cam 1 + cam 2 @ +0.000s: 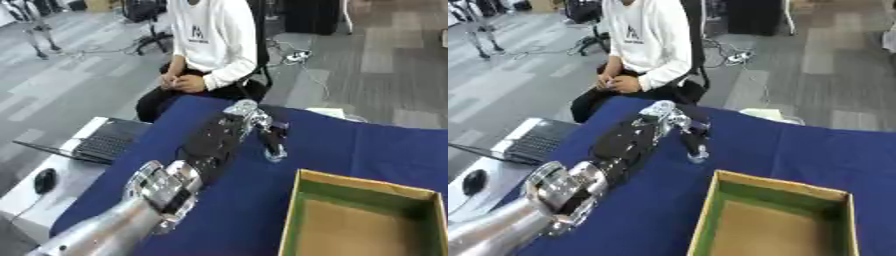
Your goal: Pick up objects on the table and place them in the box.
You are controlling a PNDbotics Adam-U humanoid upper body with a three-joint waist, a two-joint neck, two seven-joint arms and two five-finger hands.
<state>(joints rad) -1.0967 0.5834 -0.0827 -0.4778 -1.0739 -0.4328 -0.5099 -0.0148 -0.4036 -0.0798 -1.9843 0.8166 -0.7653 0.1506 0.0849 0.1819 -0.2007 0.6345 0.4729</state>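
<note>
My left arm reaches from the lower left across the blue table point(367, 150). Its hand point(248, 114) is near the far edge, fingers curled, one of them slim and dark with a pale, shiny lower end. That finger points down, and its end is at or just above the cloth. An open cardboard box point(296, 210) with green inner walls stands at the lower right, to the right of the hand and nearer to me. Nothing shows inside it. My right hand appears in neither view.
A laptop point(103, 142) and a dark mouse point(44, 180) lie on a white side table to the left. A person sits just beyond the table's far edge. A small white item point(328, 112) lies at that edge.
</note>
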